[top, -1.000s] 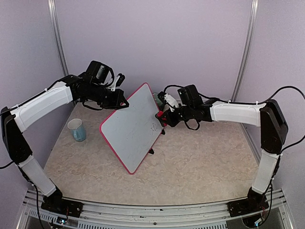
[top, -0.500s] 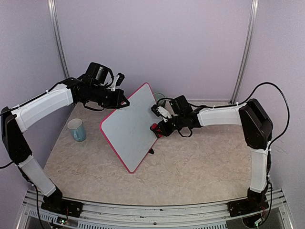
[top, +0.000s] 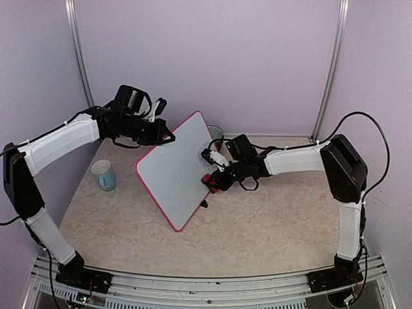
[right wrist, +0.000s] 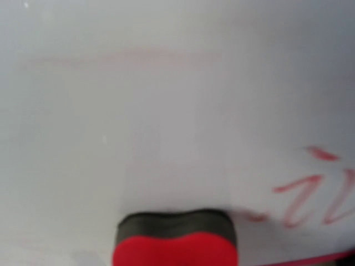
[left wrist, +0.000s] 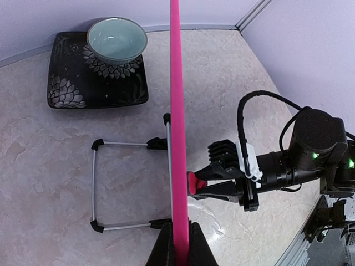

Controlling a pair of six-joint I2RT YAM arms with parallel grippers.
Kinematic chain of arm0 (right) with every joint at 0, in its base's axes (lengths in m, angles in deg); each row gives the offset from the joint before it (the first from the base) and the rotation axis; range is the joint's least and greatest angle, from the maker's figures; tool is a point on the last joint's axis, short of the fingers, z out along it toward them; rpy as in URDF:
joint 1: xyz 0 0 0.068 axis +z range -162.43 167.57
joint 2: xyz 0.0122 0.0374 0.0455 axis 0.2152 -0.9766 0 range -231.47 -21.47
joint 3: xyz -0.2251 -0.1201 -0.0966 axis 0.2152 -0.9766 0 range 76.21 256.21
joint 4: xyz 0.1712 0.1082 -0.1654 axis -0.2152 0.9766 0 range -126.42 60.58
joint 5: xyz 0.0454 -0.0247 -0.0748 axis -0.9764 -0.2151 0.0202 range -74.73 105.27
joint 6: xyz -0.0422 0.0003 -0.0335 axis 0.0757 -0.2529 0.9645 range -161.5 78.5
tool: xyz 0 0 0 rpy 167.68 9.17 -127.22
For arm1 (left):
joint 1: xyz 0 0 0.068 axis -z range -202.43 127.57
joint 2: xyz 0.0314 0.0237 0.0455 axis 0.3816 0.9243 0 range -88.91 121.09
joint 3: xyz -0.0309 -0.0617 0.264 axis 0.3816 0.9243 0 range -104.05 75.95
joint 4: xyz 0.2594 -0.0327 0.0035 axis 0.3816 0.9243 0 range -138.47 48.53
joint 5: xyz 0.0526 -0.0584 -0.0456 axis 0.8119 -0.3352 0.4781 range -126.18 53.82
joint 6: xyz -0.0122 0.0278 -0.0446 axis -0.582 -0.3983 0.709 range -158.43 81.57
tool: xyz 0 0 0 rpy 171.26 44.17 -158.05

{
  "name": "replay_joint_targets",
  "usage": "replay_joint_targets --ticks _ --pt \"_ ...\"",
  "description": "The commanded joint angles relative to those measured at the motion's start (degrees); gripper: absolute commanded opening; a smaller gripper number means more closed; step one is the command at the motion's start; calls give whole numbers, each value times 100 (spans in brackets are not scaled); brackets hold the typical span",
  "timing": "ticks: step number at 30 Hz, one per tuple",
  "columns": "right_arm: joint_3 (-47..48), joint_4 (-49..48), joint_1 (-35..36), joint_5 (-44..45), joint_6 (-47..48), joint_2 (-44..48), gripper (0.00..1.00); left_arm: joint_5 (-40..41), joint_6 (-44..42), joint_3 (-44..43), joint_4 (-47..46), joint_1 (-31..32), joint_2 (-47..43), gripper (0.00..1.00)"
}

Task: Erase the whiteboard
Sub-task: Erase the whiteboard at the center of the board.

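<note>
Standing between 2 tools, whiteboard [top: 177,174]: left tool [left wrist: 178,245] clamped on it, right tool [top: 214,179] gripping eraser [right wrist: 175,249]; mug [top: 104,175], bowl [left wrist: 117,39] nearby.

White arm links [top: 61,138], black joints [top: 344,167], looping black cables [left wrist: 239,122].

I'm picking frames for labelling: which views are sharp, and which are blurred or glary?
Top external: sharp, evenly lit, no glare on the whiteboard. Left wrist: sharp on the table and the board's pink edge. Right wrist: soft throughout, likely too close to focus; the eraser and the red marks beside it are smeared.
</note>
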Motion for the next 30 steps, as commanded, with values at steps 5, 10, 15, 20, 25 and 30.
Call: replay_joint_targets --ticks 5,10,15,20,25,30 --pt "752 161 763 254 256 234 0 -211 -51 250 -268 -6 135 0" --pt "642 183 853 316 249 164 0 -238 -26 266 -295 -3 144 0" --pt "203 38 980 410 214 137 0 -260 -11 273 -304 2 159 0" --pt "-23 93 1028 722 197 42 0 -283 -13 282 -321 6 140 0" --pt "-164 37 1026 855 153 85 0 -278 -22 297 -318 8 126 0" --pt "185 145 1058 825 172 161 0 -295 0 308 -339 5 148 0"
